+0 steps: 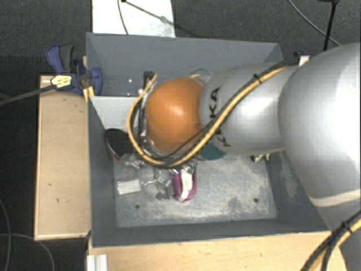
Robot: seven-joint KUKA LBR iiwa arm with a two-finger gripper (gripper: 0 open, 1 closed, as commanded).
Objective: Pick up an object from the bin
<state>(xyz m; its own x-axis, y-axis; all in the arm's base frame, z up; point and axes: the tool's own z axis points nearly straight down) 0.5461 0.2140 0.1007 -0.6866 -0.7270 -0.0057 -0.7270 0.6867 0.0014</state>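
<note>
We see the jaws low in the grey bin [237, 203], under the arm's orange wrist cover [172, 114], down among small clutter near the middle of the floor. Whether they are open or closed, or have anything between them, we cannot tell. Nearest lies a purple and white object [187, 186], just to their right, with a flat white piece [128, 186] to the left and a dark rounded thing [115, 142] by the left wall. We judge the grasp itself is in hand: to do it well we would centre on one item, likely the purple one, close fully before lifting, and rise straight so neighbours are not dragged along.
</note>
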